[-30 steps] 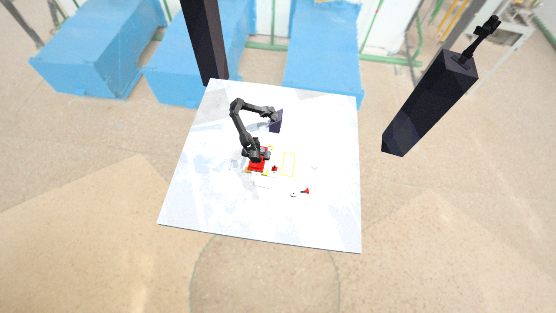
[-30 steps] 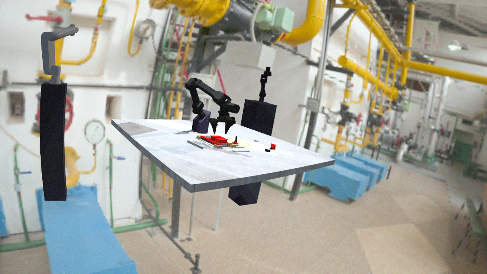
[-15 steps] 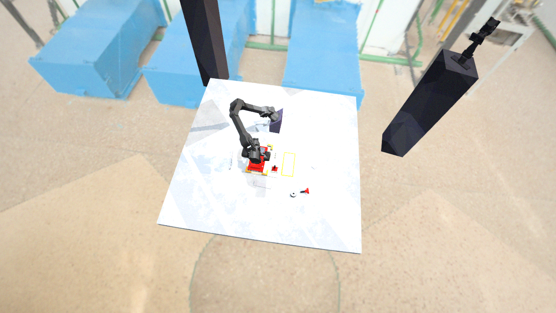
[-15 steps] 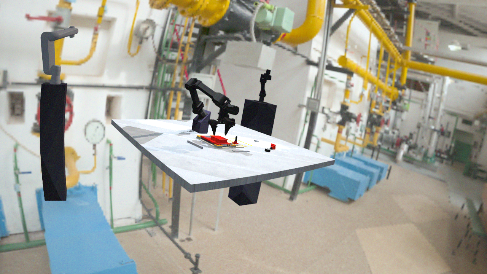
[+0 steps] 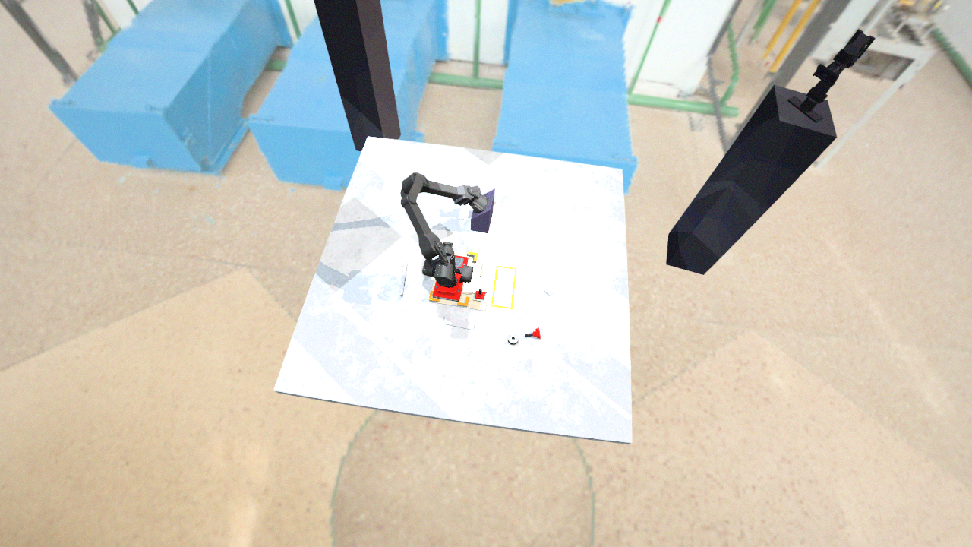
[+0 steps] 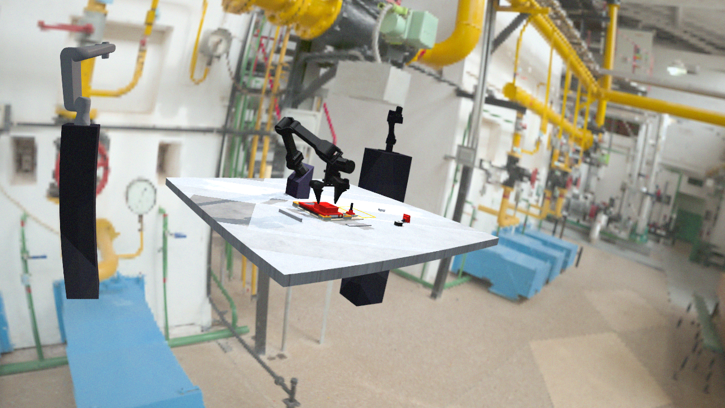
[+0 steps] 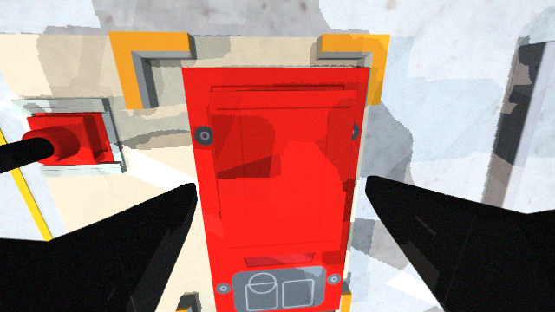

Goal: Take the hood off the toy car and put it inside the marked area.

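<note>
The red toy car (image 5: 446,296) (image 7: 277,76) lies on a pale board between orange corner brackets. Its hood (image 6: 325,208) (image 7: 282,204), a raised red block, sits on the car. My gripper (image 6: 327,203) (image 7: 284,187) is open and empty, pointing down over the hood. One fingertip is on each side of the hood in the wrist view; exact height and contact cannot be told. In the top view the arm hides the fingertips. The marked area (image 5: 513,286) (image 7: 33,204), a yellow outlined rectangle, lies on the table beside the board.
A red piece with an upright black peg (image 5: 480,294) (image 6: 350,211) (image 7: 82,139) stands between car and marked area. A grey bar (image 6: 290,215) (image 7: 520,126) lies on the car's other side. A wheel (image 6: 399,223) and a red piece (image 5: 538,333) (image 6: 406,218) lie farther off.
</note>
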`<state>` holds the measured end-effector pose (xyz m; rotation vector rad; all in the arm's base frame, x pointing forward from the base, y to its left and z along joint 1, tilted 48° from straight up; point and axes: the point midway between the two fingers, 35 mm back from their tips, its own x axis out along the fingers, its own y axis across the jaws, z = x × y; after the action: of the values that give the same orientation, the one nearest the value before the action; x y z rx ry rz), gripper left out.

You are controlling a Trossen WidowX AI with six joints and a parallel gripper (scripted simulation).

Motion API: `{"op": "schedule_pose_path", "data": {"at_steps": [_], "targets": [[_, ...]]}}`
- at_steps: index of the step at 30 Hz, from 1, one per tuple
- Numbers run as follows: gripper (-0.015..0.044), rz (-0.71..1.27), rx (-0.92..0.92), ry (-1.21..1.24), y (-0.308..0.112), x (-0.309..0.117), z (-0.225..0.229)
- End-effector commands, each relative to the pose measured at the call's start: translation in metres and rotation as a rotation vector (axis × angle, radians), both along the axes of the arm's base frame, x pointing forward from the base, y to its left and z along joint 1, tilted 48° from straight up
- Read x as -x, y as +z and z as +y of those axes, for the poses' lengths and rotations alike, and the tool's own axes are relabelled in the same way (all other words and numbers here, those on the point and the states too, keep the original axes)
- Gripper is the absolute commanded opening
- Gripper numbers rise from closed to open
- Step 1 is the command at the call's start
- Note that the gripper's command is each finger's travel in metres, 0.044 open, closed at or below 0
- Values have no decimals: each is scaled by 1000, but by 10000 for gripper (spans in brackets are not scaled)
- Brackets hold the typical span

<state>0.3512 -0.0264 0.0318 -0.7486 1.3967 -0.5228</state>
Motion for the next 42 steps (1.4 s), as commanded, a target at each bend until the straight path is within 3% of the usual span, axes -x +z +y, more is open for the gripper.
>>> {"op": "schedule_pose_path", "data": {"at_steps": [1, 39, 42], "targets": [[440, 3, 5, 5, -1, 0, -1], [440, 3, 6, 5, -13, -2, -15], [361, 0, 1, 1, -12, -2, -13]]}}
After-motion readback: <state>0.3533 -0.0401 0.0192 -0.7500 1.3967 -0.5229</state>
